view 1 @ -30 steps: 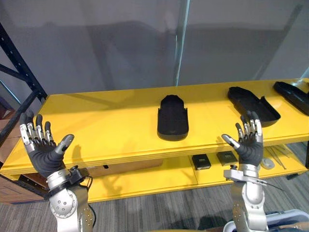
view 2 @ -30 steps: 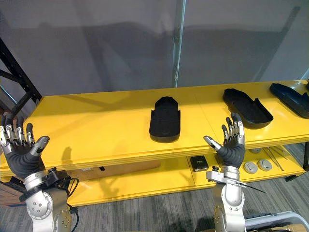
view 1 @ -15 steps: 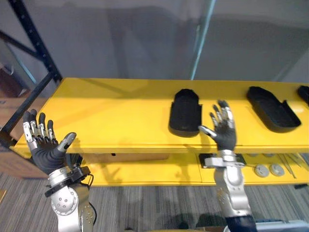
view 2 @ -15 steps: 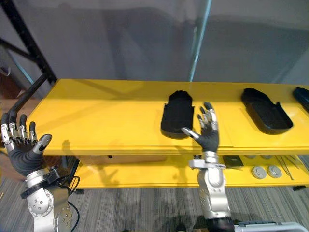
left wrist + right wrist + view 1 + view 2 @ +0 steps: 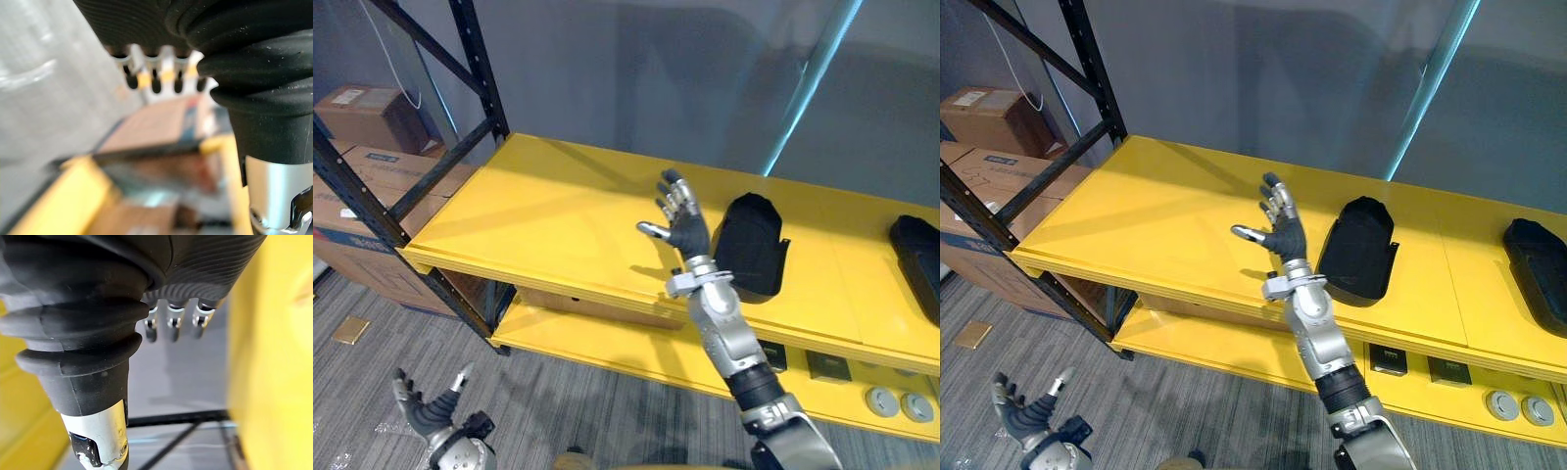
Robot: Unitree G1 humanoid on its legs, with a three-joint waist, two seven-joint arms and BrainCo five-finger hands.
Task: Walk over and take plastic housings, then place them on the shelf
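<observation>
The view has swung left: boxes (image 5: pixel 357 113) now show upper left. Left hand (image 5: pixel 431 413) has dropped to the lower left, fingers spread, empty. Right hand (image 5: pixel 681 225) is up mid-frame over the shelf (image 5: pixel 538 211), released, just left of a housing (image 5: pixel 751 247); a second housing (image 5: pixel 916 260) lies far right.

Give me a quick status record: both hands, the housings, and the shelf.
shelf: yellow, two levels
right hand: open, raised over the shelf top, holding nothing
left hand: open, low above the floor, holding nothing
nearest housing: black, lying on the shelf top, beside the right hand
second housing: black, on the shelf top at the far right
</observation>
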